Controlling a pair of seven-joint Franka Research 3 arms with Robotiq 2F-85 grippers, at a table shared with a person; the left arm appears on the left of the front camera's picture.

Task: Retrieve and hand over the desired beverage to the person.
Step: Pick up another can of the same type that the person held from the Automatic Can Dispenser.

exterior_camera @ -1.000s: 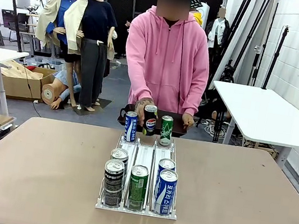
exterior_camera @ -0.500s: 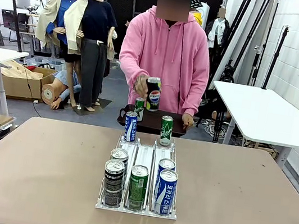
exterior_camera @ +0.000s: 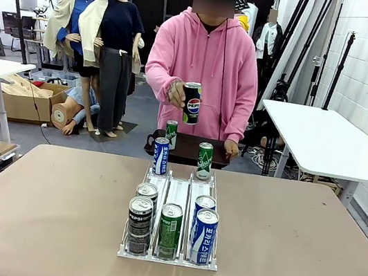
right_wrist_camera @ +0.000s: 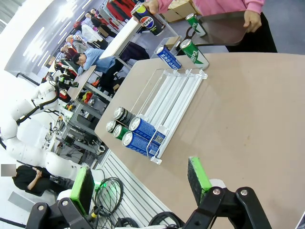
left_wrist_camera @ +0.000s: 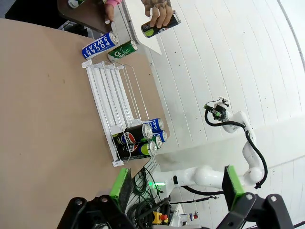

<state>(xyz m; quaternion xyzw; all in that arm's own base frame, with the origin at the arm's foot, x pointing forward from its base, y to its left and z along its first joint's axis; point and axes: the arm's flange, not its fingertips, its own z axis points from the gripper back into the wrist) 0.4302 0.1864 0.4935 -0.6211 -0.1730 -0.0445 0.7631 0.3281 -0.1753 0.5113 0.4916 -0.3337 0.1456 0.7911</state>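
Bare table point(exterior_camera: 41, 199) lies open on either side of the can rack point(exterior_camera: 179, 188). A cluster of cans point(exterior_camera: 170, 223) fills the rack's near end; a blue can point(exterior_camera: 160, 156) and a green can point(exterior_camera: 204, 161) flank a free middle lane at its far end. Beyond the rack, a dark tray point(exterior_camera: 188, 148) and the person's raised hand point(exterior_camera: 175, 93) stand in the way.

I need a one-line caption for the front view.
Person in pink hoodie holds a black Pepsi can behind the rack of cans on the table.

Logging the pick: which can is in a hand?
The black Pepsi can, held in the person's hand at chest height; the rest stand at the clear plastic rack or on the dark tray.
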